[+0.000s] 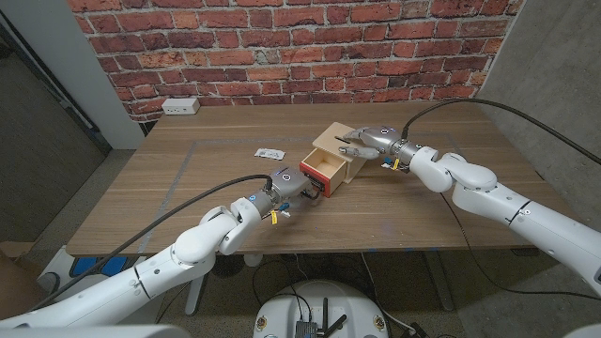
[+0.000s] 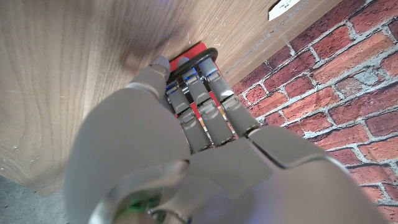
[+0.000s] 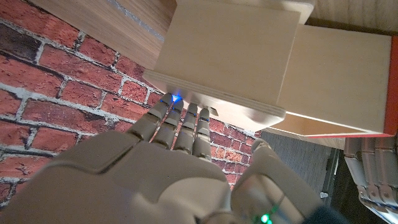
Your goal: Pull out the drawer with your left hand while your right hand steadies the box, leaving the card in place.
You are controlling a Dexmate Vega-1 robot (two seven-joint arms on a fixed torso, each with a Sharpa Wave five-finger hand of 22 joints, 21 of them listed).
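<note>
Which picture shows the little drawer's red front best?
The head view: the drawer sticks out of the box, red front facing the left hand. Left wrist view: fingers hide most. Right wrist view: only its pale side and a red edge.

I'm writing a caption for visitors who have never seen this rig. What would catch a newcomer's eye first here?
Mid-table, the pale wooden box with its red-fronted drawer already pulled partway out toward the robot. The left hand grips the drawer's black handle, while the right hand rests on the box's top. A small white card lies on the table left of the box, apart from both hands.
</note>
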